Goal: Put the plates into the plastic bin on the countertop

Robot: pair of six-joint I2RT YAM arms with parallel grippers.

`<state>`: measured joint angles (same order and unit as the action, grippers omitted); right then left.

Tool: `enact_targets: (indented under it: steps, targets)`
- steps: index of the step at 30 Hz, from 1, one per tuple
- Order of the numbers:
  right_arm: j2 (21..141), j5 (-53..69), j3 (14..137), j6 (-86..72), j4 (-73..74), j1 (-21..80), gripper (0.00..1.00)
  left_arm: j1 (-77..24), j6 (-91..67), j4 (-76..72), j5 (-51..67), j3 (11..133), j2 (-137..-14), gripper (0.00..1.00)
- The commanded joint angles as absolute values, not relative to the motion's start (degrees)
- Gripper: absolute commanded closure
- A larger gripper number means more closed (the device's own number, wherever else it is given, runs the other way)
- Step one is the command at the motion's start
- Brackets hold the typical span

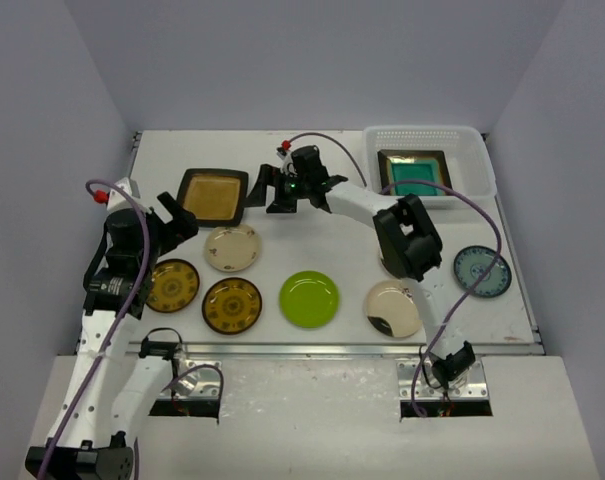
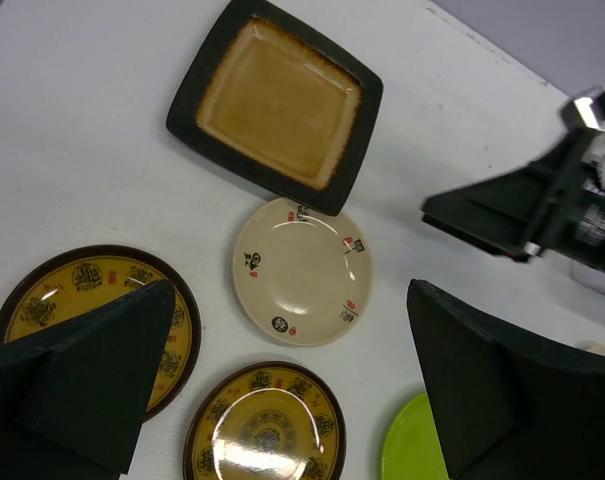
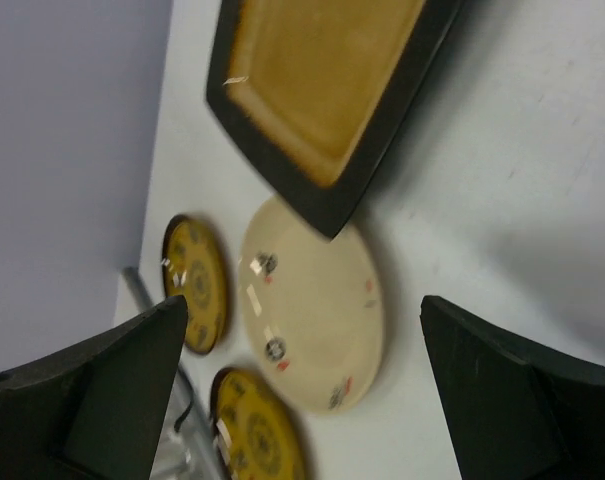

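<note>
Left gripper [image 1: 178, 213], right gripper [image 1: 270, 190]: fingers spread, empty, flanking amber dark-rimmed square glazed plate [image 1: 213, 195]. Cream round plate [image 2: 302, 270] bears dark characters, red marks; unreadable.

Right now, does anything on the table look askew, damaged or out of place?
One thing: the amber square plate has a corner overlapping the rim of the cream plate next to it, so it may sit slightly propped rather than flat. Nothing looks broken or spilled.

A robotics lab cell: plain grey partition walls [image 1: 312, 60] rise beyond and beside the right pincer [image 1: 266, 190], boxing in a white bench [image 1: 317, 245] with cabled arms [image 1: 407, 235] mounted by its metal rail [image 1: 312, 349].
</note>
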<state>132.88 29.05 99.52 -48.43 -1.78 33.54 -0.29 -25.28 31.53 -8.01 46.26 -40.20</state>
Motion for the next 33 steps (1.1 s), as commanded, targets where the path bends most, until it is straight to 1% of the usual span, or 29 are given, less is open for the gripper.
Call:
enact_targets:
  steps: [1, 5, 8, 10, 12, 13, 14, 16, 21, 23, 24, 28, 29, 33]
  targets:
    - [140.3, 26.2, 113.5, -48.8, -0.8, 33.6, 0.01, -2.2, -23.5, 26.4, -3.1, 42.5, -34.4, 0.00]
    - [146.9, 27.1, 117.8, -52.9, -2.2, 33.4, 0.06, -3.7, -23.5, 25.9, -3.5, 42.1, -32.6, 0.00]
    - [151.0, 28.4, 118.6, -58.2, -6.0, 33.3, 0.18, -4.8, -23.6, 25.9, -3.1, 42.0, -33.9, 0.00]
    - [153.6, 28.2, 119.9, -61.2, -7.1, 33.3, 0.22, -4.8, -23.6, 25.9, -2.9, 42.0, -34.4, 0.00]
    - [157.1, 27.8, 122.7, -64.7, -7.0, 33.4, 0.32, -5.0, -23.6, 26.1, -2.6, 42.0, -34.5, 0.00]
    - [159.0, 27.8, 124.1, -66.4, -7.6, 33.4, 0.39, -5.1, -23.6, 26.0, -2.6, 41.9, -34.3, 0.00]
    - [159.5, 27.8, 124.4, -66.9, -7.8, 33.4, 0.41, -5.3, -23.6, 26.0, -2.7, 41.9, -34.0, 0.00]
    - [162.0, 28.0, 126.9, -70.1, -10.0, 33.4, 0.52, -5.8, -23.7, 26.0, -2.8, 41.8, -33.4, 0.00]
    - [164.4, 27.6, 128.0, -73.1, -13.8, 33.6, 0.64, -6.6, -23.7, 26.1, -2.4, 41.7, -32.6, 0.00]
    - [164.1, 27.4, 127.2, -74.2, -15.4, 33.7, 0.73, -6.7, -23.7, 26.0, -2.4, 41.7, -32.3, 0.00]
    - [163.9, 27.2, 126.5, -75.2, -16.6, 33.7, 0.76, -6.8, -23.7, 26.1, -2.3, 41.7, -32.3, 0.00]
    - [163.2, 27.0, 126.0, -77.7, -19.1, 33.5, 0.98, -7.0, -23.6, 26.0, -2.0, 41.7, -32.5, 0.00]
    - [162.5, 26.8, 125.8, -78.4, -19.7, 33.5, 1.00, -7.2, -23.6, 26.0, -1.9, 41.7, -32.5, 0.00]
    - [159.5, 26.4, 125.0, -79.2, -20.9, 33.5, 1.00, -7.4, -23.6, 26.1, -1.8, 41.7, -32.6, 0.00]
